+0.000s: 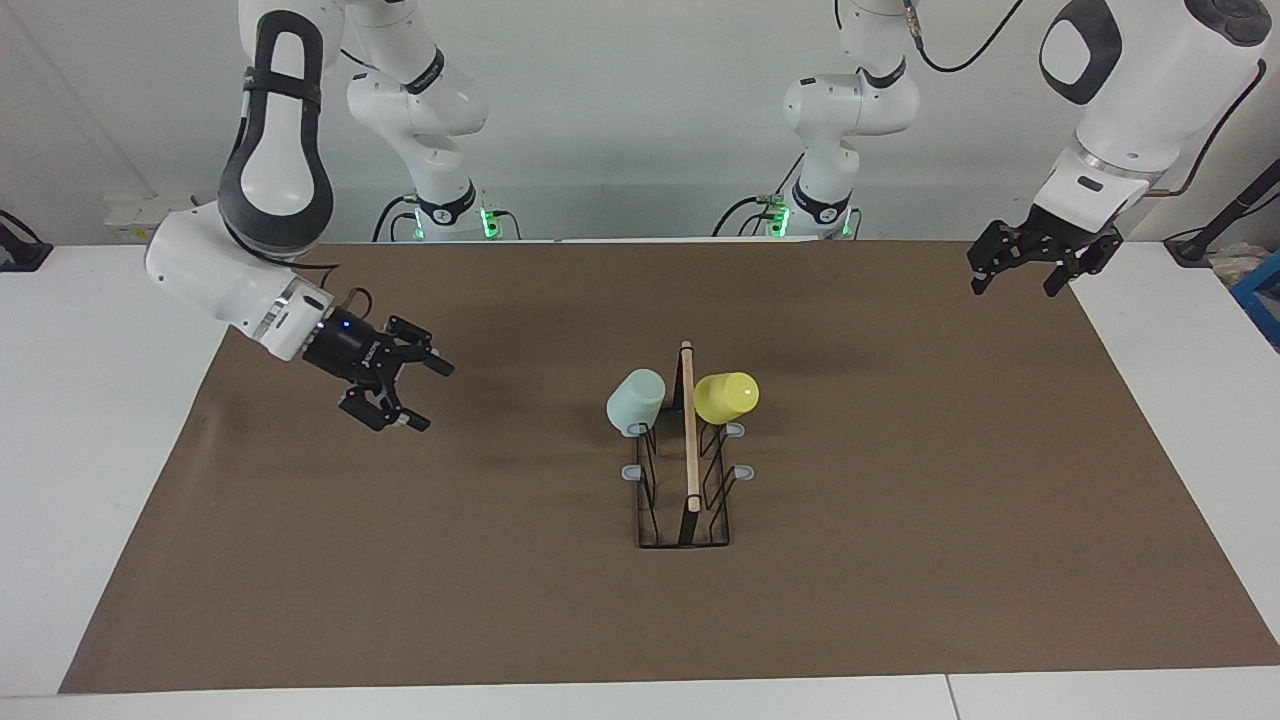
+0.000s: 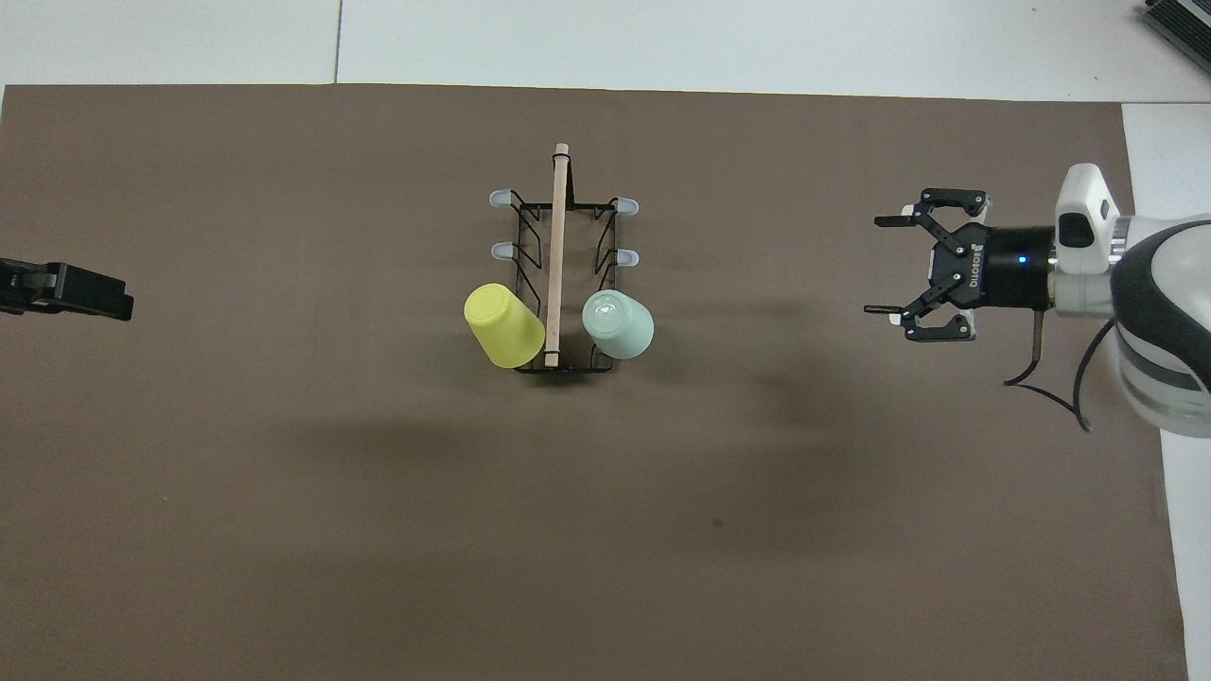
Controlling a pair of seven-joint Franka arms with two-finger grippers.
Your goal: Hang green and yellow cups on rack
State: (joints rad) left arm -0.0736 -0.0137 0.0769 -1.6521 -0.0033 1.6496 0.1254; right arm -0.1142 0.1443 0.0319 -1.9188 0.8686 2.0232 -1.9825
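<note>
Green cup (image 1: 636, 396) and yellow cup (image 1: 727, 396) hanging on rack (image 1: 688, 440) pegs nearest the robots, at the rack's 10 and 2 o'clock in the facing view, right end effector (image 1: 412, 394) hovering wide open and empty over the counter (image 1: 900, 560), left end effector (image 1: 1020, 276) hanging apparently open, empty.

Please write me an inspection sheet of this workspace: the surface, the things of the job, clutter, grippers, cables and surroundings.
Surface: brown mat on a white table, flat.
Job's things: rack stands mid-mat; green cup and yellow cup each hang on a peg at the rack's end nearer the robots, the green toward the right arm's end, the yellow toward the left arm's.
Clutter: nothing seen on the mat.
Grippers: right gripper open, empty, over the mat; left gripper open, empty, over the mat's edge.
Cables: black cables at the arm bases.
Surroundings: white wall; blue object at the table's edge.
</note>
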